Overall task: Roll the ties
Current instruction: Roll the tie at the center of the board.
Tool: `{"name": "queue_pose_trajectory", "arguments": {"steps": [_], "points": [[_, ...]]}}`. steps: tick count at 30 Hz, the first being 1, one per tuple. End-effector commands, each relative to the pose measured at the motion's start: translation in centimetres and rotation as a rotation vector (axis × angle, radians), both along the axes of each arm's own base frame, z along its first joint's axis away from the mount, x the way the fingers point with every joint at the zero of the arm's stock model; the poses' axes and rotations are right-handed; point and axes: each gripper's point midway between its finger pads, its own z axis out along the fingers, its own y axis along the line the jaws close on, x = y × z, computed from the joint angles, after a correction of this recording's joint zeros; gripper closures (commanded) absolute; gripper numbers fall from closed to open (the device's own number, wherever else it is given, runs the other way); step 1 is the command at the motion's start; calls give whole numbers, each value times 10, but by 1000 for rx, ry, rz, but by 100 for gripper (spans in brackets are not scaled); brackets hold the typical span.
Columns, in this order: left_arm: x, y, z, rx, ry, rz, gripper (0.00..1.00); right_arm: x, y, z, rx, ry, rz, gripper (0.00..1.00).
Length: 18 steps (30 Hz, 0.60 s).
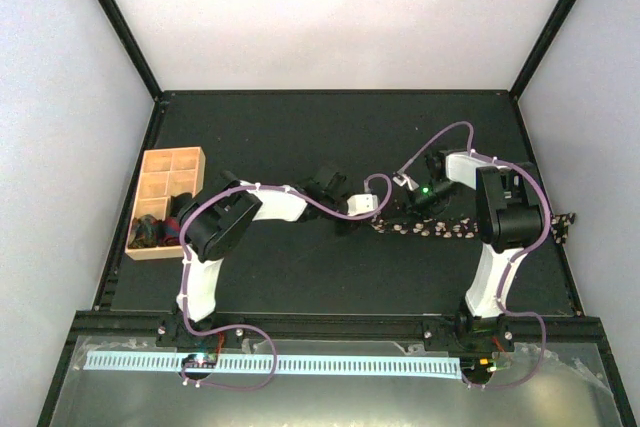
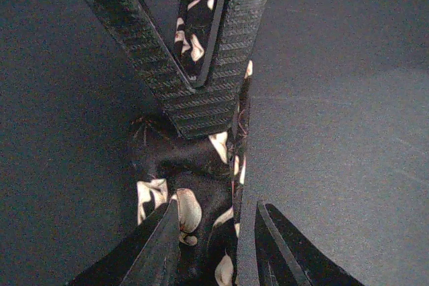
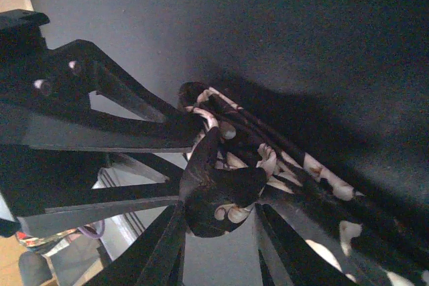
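On the far left of the mat sits the wooden tray. Its far compts show bare wood. The near ones hold dark bundles w/ a bit of red, prob. rolled ties, but they're too small to be sure. The L arm's elbow hangs over the tray's near right corner.

Mid-table, the L gripper is narrow and clamped on the tie, w/ speckled fabric pinched btwn its fingers right at the tie's left end.

From there the tie runs flat to the right, passes under the R arm and ends by the mat's right edge. Most of it is unrolled. Only the left end is bunched into a small dark clump.

The R gripper meets that same end from the right. Its jaws are narrow, the clump fills the gap and touches both fingers, so it looks like a hold, though I can't say how firm.

Step in hand, I'd say, is starting the roll, i.e. making the first turn at the end. Little is done yet.

The next move prob. needs one claw to keep the core pinched while the other turns it over along the strip, rightward. Turns should stay tight and square so the roll doesn't cone or spring open. Then it goes to a tray compt.
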Motion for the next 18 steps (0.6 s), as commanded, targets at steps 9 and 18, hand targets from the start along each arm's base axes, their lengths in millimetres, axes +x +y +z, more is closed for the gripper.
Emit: {"name": "queue_pose_trajectory", "arguments": {"steps": [9, 18], "points": [[11, -11, 24, -46, -19, 35, 58, -2, -12, -22, -96, -4, 46, 92], [16, -16, 27, -87, -47, 32, 24, -8, -22, -33, -165, -12, 72, 98]]}}
